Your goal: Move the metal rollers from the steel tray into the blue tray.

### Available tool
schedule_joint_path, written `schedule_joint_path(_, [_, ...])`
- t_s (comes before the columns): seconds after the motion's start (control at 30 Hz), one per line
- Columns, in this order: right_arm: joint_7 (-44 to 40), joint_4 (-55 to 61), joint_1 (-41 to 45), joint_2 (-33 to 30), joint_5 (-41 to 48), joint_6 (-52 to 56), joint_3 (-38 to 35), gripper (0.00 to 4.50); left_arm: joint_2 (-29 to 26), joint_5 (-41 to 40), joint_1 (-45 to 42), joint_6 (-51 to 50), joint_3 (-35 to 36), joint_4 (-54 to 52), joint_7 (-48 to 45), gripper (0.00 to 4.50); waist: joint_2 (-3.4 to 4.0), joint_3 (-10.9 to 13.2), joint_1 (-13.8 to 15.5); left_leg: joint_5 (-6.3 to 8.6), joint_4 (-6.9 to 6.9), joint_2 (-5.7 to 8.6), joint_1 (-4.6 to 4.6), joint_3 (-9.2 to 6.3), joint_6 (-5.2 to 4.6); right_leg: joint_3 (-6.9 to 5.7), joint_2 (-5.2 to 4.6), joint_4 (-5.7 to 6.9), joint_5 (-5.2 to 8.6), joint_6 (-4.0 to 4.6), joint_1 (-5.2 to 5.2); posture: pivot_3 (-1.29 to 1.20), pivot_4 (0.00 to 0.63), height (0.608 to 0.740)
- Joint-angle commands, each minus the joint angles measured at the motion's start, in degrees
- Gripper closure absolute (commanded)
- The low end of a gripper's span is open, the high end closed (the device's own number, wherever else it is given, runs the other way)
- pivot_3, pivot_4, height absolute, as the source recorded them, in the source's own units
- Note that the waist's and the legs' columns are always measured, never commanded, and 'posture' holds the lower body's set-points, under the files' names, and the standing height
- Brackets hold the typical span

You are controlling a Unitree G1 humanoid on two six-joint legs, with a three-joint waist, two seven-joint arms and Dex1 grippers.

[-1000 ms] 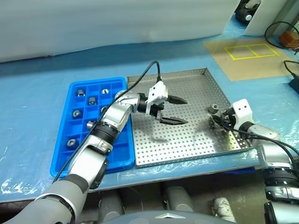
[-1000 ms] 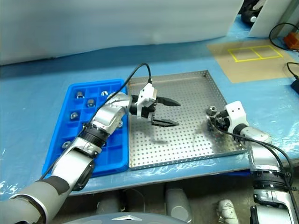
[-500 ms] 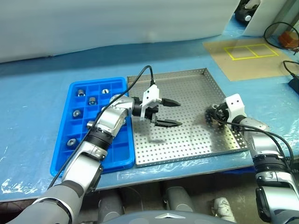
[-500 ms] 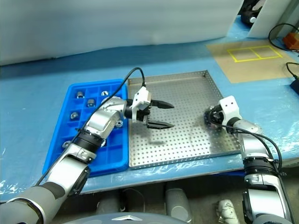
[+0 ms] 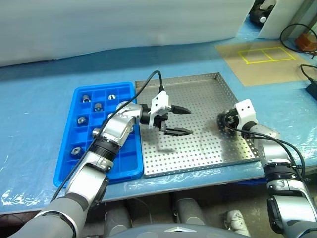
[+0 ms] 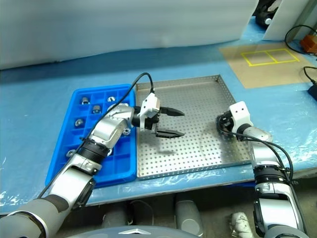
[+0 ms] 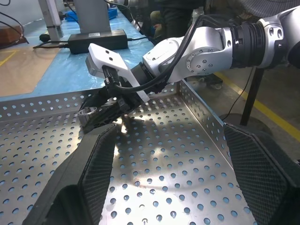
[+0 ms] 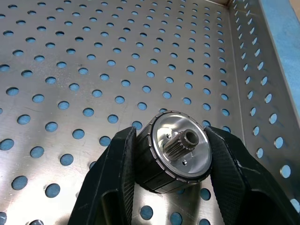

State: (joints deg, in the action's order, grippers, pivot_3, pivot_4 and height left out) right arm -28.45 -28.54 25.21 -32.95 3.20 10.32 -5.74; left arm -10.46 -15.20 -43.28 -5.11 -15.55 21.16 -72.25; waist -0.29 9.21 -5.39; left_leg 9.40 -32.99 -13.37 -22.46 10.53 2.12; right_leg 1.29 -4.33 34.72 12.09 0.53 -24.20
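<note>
1. My right gripper (image 8: 172, 161): black fingers closed on one shiny silver metal roller (image 8: 176, 157) with a toothed dark centre hole, low over the right side of the large perforated steel tray (image 5: 198, 153).
2. My left gripper (image 5: 178, 121): jaws spread wide, holding nothing, hovering above the steel tray's left half.
3. Bright blue compartmented plastic tray (image 5: 69, 163), touching the steel tray's left rim: I count about six rollers (image 5: 97, 107) in its cells; my left arm hides part of it.
</note>
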Motion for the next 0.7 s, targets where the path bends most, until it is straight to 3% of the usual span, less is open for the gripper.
schedule_joint_path(0.03, [-0.2, -0.1, -0.5, 0.0, -0.5, 0.5, 0.3, 2.69, -0.5, -0.3, 0.0, -0.1, 0.7, -2.7, 0.3, 0.67, 0.0, 0.0, 0.0, 0.0, 0.0, 0.0, 0.0, 0.0, 0.0, 0.0, 0.0, 0.0, 0.0, 0.0, 0.0, -0.43, 0.15, 0.74])
schedule_joint_path(0.13, [0.2, 2.2, -0.1, 0.0, -1.3, 1.0, 1.2, 2.69, -2.1, -0.5, 1.5, -0.7, 0.9, -5.5, 0.4, 0.67, 0.0, 0.0, 0.0, 0.0, 0.02, -0.02, 0.0, 0.0, 0.0, -0.01, 0.01, -0.02, 0.0, -0.01, -0.01, -0.42, 0.15, 0.74])
schedule_joint_path(0.33, [-6.9, 13.5, 2.7, 0.2, 1.2, 4.5, 4.4, 2.69, -13.2, -3.6, 11.8, -6.4, 3.2, -21.8, -1.1, 0.67, 0.06, 0.1, -0.4, -0.06, 0.44, -0.27, -0.04, 0.3, 0.13, 0.03, 0.12, 0.0, 0.01, -0.01, -0.48, -0.39, 0.15, 0.74])
schedule_joint_path(0.47, [-11.0, 18.1, 5.0, 1.0, 2.1, 6.2, 6.6, 2.69, -17.8, -4.5, 14.9, -8.6, 6.0, -25.3, 1.1, 0.67, 0.12, 0.1, 0.2, -0.14, 0.62, -0.3, -0.31, 0.41, 0.24, 0.06, 0.13, 0.04, 0.0, 0.0, -0.87, -0.34, 0.15, 0.74])
schedule_joint_path(0.7, [-26.2, 26.7, 10.6, 3.2, 8.6, 11.7, 14.2, 2.69, -23.5, -6.0, 17.2, -11.5, 13.4, -28.3, 6.6, 0.67, 0.14, 0.1, 2.4, -0.15, 0.67, -0.33, -0.24, 0.51, 0.26, 0.1, 0.12, 0.06, 0.0, 0.01, -0.87, -0.19, 0.15, 0.74])
